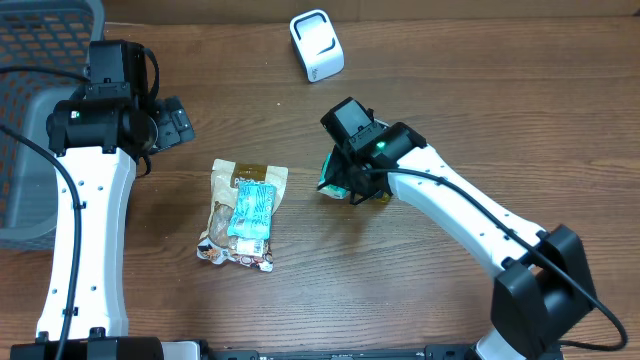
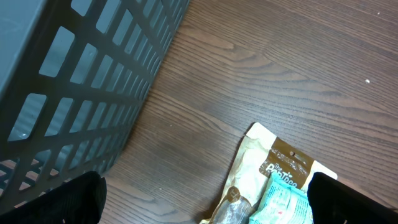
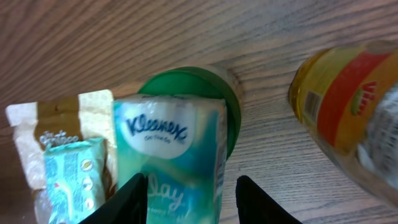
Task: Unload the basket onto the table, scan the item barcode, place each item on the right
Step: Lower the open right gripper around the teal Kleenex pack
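— Two claws are recorded. What is noted at the left?

— One grey basket (image 1: pixel 30 50) is noted at the left edge of the counter (image 1: pixel 450 110). The left claw (image 1: pixel 172 125) is found spread wide and empty, over bare wood. Beside it lies one brown snack packet (image 1: pixel 225 185), on which one teal sachet (image 1: pixel 252 210) is laid. One white scanner (image 1: pixel 317 45) is stood past these, at the far edge.

— And the item for scanning?

— One Kleenex pack (image 3: pixel 171 155) is taken to be it. It is located right of centre, well apart from the scanner, between the fingers of the right claw (image 3: pixel 191 186). That claw is set narrow about it, but whether it is actually pinched cannot be told. One green lid (image 3: pixel 230 106) is seen just behind the pack, and one yellow bottle (image 3: pixel 348 106) to its right.

— What risks are entered?

— Slippage is judged likely if the soft wrapper is only lightly caught. The lid or bottle could be knocked on the lift, being so near. A failed read is feared if the barcode, not seen on the visible face, is turned away from the scanner.
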`<control>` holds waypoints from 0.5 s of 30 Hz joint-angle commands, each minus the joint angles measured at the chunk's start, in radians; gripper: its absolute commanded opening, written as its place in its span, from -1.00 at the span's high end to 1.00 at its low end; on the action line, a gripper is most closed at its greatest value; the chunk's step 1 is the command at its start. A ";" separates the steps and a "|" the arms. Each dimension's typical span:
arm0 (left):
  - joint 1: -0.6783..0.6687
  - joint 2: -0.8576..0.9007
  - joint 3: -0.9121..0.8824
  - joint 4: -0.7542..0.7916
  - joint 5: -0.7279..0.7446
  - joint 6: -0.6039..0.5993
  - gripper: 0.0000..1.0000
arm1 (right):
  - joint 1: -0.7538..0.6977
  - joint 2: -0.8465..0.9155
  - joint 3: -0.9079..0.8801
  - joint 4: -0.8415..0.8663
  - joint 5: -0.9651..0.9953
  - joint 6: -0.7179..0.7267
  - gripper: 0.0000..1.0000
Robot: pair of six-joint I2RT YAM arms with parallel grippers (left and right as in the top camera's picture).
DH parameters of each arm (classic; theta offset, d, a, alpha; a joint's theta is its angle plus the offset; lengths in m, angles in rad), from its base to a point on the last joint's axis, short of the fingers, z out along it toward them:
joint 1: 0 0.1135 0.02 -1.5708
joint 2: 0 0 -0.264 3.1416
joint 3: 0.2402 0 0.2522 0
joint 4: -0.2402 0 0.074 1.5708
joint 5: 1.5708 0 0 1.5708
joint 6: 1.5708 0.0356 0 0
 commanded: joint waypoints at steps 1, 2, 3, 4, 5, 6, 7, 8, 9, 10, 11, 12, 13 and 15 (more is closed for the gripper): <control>0.002 -0.005 0.009 0.001 -0.013 0.012 -0.98 | 0.003 0.016 -0.009 0.016 0.005 0.029 0.14; 0.002 -0.005 0.009 0.001 -0.013 0.012 -0.99 | 0.003 0.016 -0.009 0.022 0.005 0.029 0.14; 0.002 -0.005 0.009 0.001 -0.013 0.012 -0.99 | 0.003 0.016 -0.009 0.027 0.005 0.029 0.14; 0.002 -0.005 0.009 0.001 -0.013 0.012 -0.99 | 0.003 0.016 -0.009 0.031 0.005 0.029 0.14; 0.002 -0.005 0.009 0.001 -0.013 0.012 -0.99 | 0.003 0.016 -0.009 0.032 0.005 0.029 0.14; 0.002 -0.005 0.009 0.001 -0.013 0.012 -0.99 | 0.003 0.016 -0.009 0.031 0.005 0.029 0.14; 0.002 -0.005 0.009 0.001 -0.013 0.012 -0.99 | 0.003 0.016 -0.010 0.031 0.005 0.029 0.14; 0.002 -0.005 0.009 0.001 -0.013 0.012 -0.99 | 0.003 0.016 -0.010 0.031 0.005 0.029 0.14; 0.002 -0.005 0.009 0.001 -0.013 0.012 -0.99 | 0.003 0.016 -0.010 0.031 0.005 0.029 0.14; 0.002 -0.005 0.009 0.001 -0.013 0.012 -0.99 | 0.003 0.016 -0.010 0.031 0.005 0.029 0.14; 0.002 -0.005 0.009 0.001 -0.013 0.012 -0.99 | 0.003 0.016 -0.010 0.031 0.005 0.029 0.14; 0.002 -0.005 0.009 0.001 -0.013 0.012 -0.99 | 0.003 0.016 -0.010 0.031 0.005 0.029 0.14; 0.002 -0.005 0.009 0.001 -0.013 0.012 -0.99 | 0.003 0.016 -0.010 0.032 0.005 0.029 0.14; 0.002 -0.005 0.009 0.001 -0.013 0.012 -0.99 | 0.003 0.016 -0.010 0.032 0.005 0.029 0.14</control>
